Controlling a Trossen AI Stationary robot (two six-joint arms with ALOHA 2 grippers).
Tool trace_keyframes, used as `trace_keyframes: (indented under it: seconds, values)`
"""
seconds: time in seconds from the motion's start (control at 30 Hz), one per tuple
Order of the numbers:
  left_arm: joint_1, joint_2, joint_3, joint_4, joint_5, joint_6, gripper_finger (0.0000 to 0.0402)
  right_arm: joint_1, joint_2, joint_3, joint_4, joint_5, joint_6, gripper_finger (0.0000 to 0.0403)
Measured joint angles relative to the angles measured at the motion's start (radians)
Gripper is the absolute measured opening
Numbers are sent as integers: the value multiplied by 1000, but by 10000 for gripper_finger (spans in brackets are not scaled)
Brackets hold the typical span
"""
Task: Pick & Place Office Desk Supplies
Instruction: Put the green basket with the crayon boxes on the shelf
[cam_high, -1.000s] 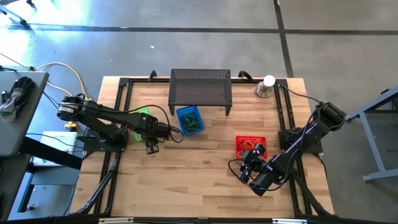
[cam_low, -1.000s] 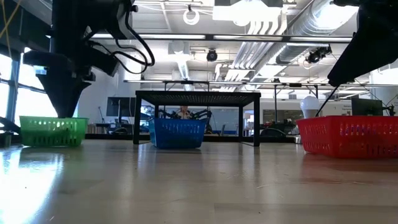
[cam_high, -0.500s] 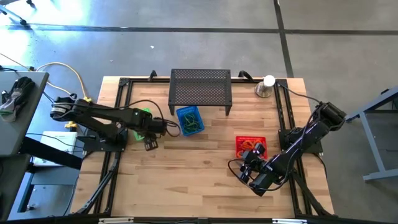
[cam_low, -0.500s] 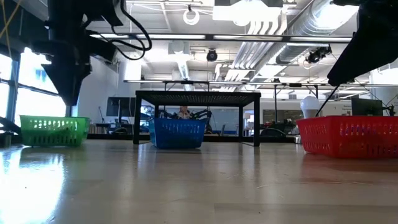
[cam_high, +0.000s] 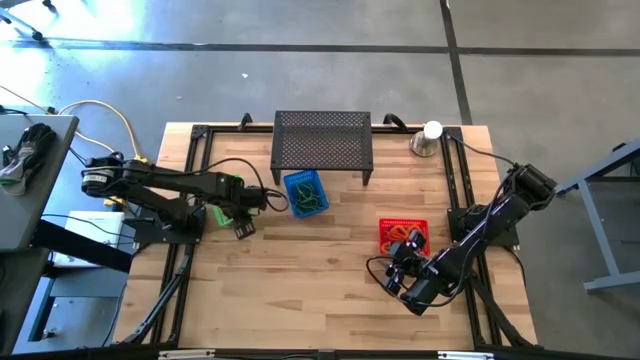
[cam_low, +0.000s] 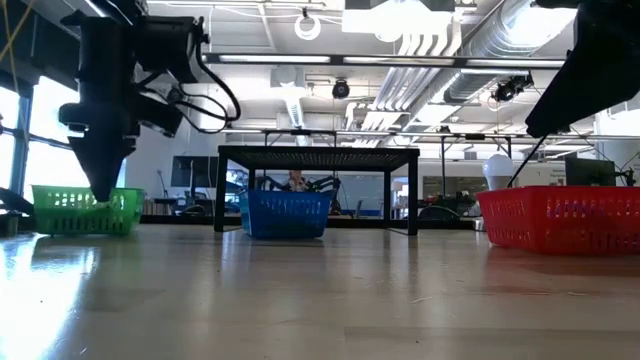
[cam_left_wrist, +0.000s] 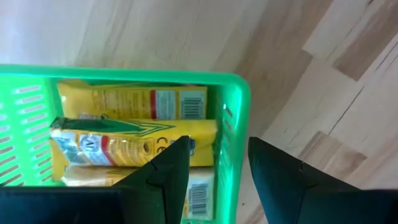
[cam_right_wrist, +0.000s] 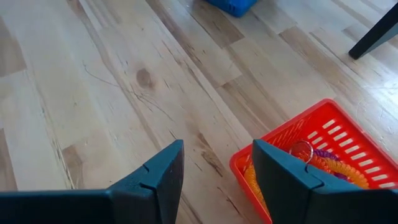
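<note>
Left gripper (cam_left_wrist: 214, 165) parted, one finger either side of slotted green plastic basket (cam_left_wrist: 239, 118) rim, glossy yellow packets (cam_left_wrist: 134, 142) inside, right gripper (cam_right_wrist: 217, 168) released beside red basket (cam_right_wrist: 311, 134) of looped bands (cam_right_wrist: 323, 163), bare plank tabletop (cam_high: 320, 290) centre frame.

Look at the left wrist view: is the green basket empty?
No. The green basket holds several yellow packets, stacked beside one another against its inner wall.

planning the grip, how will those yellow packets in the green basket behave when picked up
The yellow packets look like glossy wrapped sachets, so probably light and a bit slippery. They lie stacked inside the green basket, so one may drag a neighbour. The wrapper ends would likely crumple rather than stay stiff.
</note>
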Motion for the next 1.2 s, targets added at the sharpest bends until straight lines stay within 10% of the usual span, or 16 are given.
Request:
trace_keyframes:
  seconds: [0.4,0.77,1.2]
  values:
    - [-58,0,-9,40,-2,-62,141,-13,0,0,0,3,-9,178]
    - [-89,0,-17,40,-59,-81,14,-14,0,0,3,1,-9,178]
    - [-253,0,119,-41,22,-173,7,-23,0,0,4,3,-35,178]
